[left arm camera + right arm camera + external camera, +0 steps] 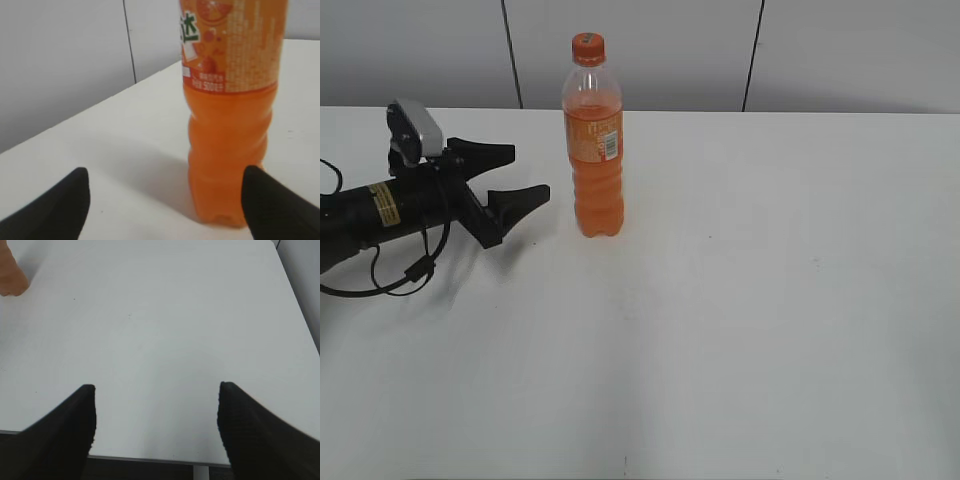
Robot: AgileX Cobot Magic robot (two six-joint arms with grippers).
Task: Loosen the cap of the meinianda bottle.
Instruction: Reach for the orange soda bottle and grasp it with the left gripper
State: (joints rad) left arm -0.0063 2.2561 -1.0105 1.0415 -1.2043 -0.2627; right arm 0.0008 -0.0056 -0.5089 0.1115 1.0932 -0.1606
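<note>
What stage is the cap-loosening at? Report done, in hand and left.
Done: nothing visible; the cap sits on the meinianda bottle, which stands upright on the table. In hand: the left gripper is open beside the bottle's lower body, not touching it. The right gripper is open over bare table, away from the bottle. Left: gripping the bottle, grasping the cap and twisting.
</note>
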